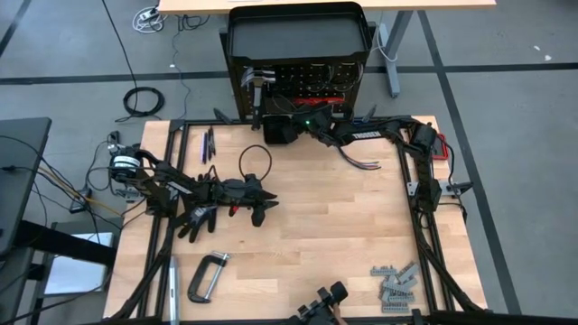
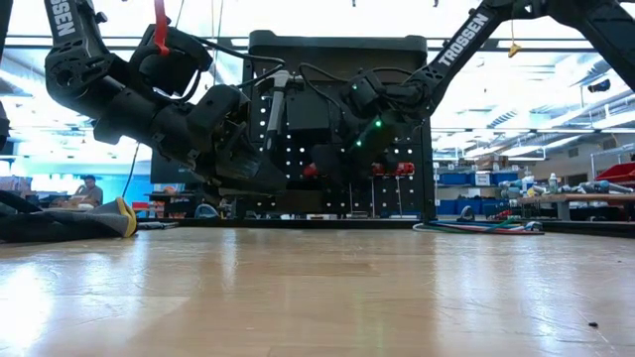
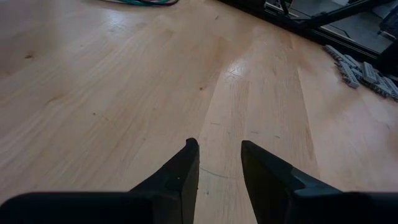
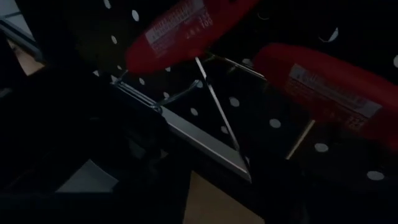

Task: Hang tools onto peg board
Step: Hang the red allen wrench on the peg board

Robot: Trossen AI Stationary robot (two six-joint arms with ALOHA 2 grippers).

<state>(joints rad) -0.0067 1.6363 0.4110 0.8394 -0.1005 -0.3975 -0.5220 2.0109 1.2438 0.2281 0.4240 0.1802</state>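
Red plastic handles of two drivers (image 4: 186, 28) filled the right wrist view, hung against the upright black metal peg board (image 1: 302, 86) with its grid of small holes; they sat just ahead of the right gripper (image 1: 282, 132), which was pushed up against the board's lower face; its fingers were partly open, and nothing was seen held between them. A steel-headed hammer (image 1: 259, 83) already hung on the board, off to one side of that gripper and above it.

Well behind it, near the table's front edge, lay the grey metal C-clamp (image 1: 207, 275) and a heap of small grey plastic pieces (image 1: 395, 284). The left gripper (image 3: 220, 168) hovered low over bare wood with its fingers partly apart and empty; a black work glove (image 1: 197, 217) lay close beside it.

Judging by its build, the clamp would be heavy, rigid and smooth, apt to swing if pinched at one end; the straight spine of its frame looked the safest hold, leaving the open bow free to catch a peg. The drivers would be light and stiff, their thick handles easy to pinch, their thin shanks slippery. The small pieces seemed fiddly, best taken singly across their narrow sides.
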